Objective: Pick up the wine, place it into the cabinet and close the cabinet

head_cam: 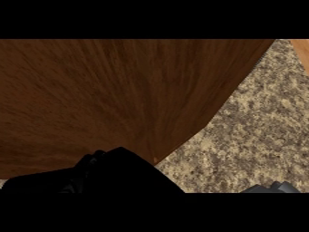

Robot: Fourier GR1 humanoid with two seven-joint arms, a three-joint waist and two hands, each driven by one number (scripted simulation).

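Single head view, looking steeply down, very near a wooden cabinet door [96,99], speckled counter [263,136] at right

The cabinet door [96,99] covered most of the view and ran past the top and left edges. My left hand [110,174] was cut at the lower edge; my right hand [274,187] barely showed.
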